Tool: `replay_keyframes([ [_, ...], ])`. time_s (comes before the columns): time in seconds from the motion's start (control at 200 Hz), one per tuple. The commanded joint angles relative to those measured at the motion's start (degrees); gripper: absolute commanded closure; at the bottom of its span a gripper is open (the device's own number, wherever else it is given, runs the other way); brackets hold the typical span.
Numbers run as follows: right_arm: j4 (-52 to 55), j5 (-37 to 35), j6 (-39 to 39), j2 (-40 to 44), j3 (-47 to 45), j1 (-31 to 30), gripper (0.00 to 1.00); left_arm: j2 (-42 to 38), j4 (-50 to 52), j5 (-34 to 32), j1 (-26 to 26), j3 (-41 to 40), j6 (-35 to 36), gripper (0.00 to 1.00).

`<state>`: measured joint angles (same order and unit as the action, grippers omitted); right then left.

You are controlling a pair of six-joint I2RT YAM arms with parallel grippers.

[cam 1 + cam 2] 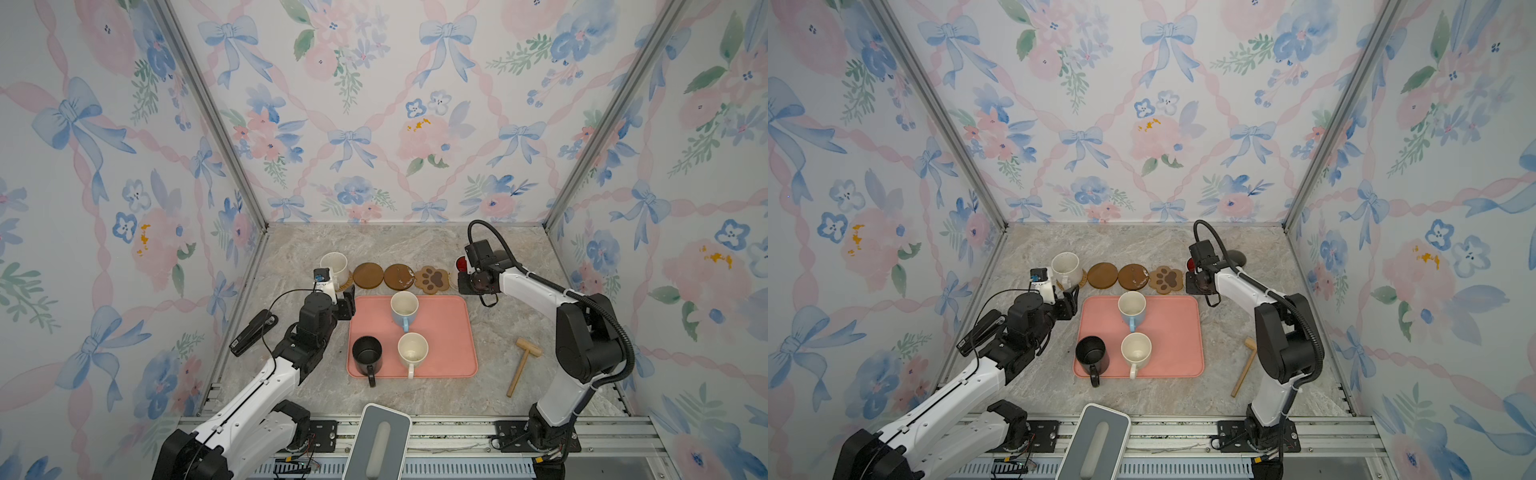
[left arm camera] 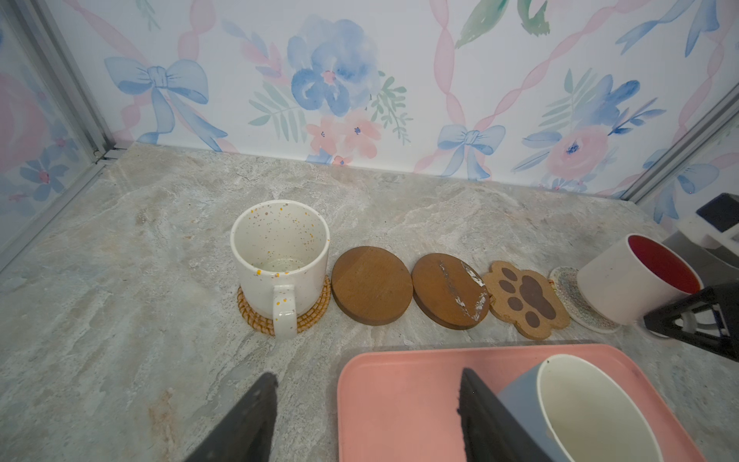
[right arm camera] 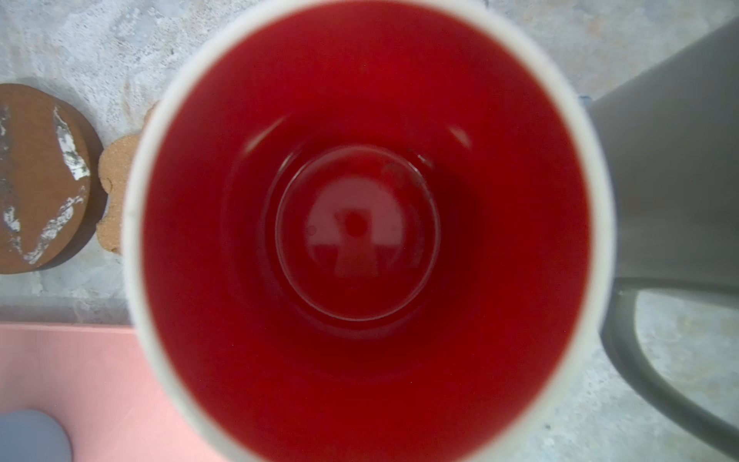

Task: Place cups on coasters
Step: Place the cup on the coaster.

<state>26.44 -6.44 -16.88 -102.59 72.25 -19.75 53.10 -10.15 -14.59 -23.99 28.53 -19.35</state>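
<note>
Left arm (image 1: 257,386) comes in on the left side of the pink tray (image 1: 451,332). The left pincer (image 2: 366,416) is released, nothing between its fingers, just off the tray's far left corner.

Right arm (image 1: 540,291) stretches past the tray's far right corner. The right pincer (image 2: 688,322) is clenched at the side of the white mug with the red inside (image 2: 636,276), and the right wrist view stares straight down into it. That mug is over the cream woven coaster (image 2: 568,288), just beyond the tray's far right corner. Touching it or just above, I can't tell.

On to the tray, three mugs upright on it. The light-blue mug (image 1: 404,311) is at the middle of the far edge. The black mug (image 1: 367,353) is at the near left, its handle poking over the near rim. The plain cream mug (image 1: 412,351) is right beside the black one.

Left of the tray and well apart lies a black stapler (image 1: 251,332). Right of it lies a wooden mallet (image 1: 521,365).

Beyond the tray's far left corner, the speckled cream mug (image 2: 280,256) stands on the tan rattan coaster (image 2: 316,308). The grey mug (image 3: 672,192) stands just beside the red-lined one, on the side away from the tray.

Along the tray's far edge three coasters lie bare in a row: a brown round (image 1: 368,275), a scuffed brown round (image 1: 399,277) and the paw-print coaster (image 1: 433,280).
</note>
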Motion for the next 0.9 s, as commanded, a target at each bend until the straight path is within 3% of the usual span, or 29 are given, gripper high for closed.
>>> replay_keyframes([
  [0.0, -2.9, -1.6, 1.2, -0.4, 3.6, 0.4, 1.00, 0.2, 0.2, -1.0, -0.3, 1.5, -0.3, 0.32],
  [0.895, -3.7, -3.9, 1.2, -5.2, 4.0, 0.5, 1.00, -0.5, 1.7, -1.9, -0.7, 1.6, 0.4, 0.32],
])
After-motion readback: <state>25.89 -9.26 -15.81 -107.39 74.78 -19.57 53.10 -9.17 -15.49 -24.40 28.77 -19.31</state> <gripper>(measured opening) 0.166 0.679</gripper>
